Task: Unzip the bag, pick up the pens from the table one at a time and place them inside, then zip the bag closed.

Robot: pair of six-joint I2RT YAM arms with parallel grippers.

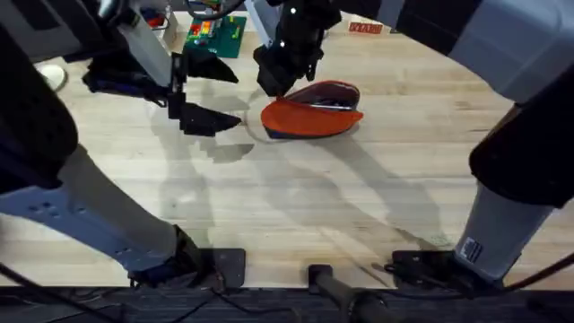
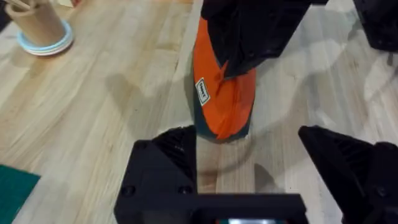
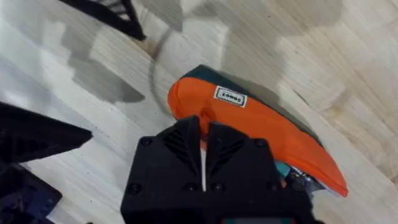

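The orange bag (image 1: 309,115) lies on the table (image 1: 296,206), its top gaping to show dark lining (image 1: 330,97). My right gripper (image 1: 278,82) comes down on the bag's left end. In the right wrist view its fingers (image 3: 180,155) are pressed together at the zipper line of the bag (image 3: 261,124), beside a white label (image 3: 229,96). Something teal and silver (image 3: 289,174) peeks from the opening; I cannot tell whether the pens are among it. My left gripper (image 1: 229,97) hovers open just left of the bag (image 2: 224,102), holding nothing.
A green board with coloured blocks (image 1: 215,34) and a red item (image 1: 365,29) sit at the table's far edge. A brown cup on a pale coaster (image 2: 40,28) stands off to one side. A green mat corner (image 2: 12,186) shows nearby.
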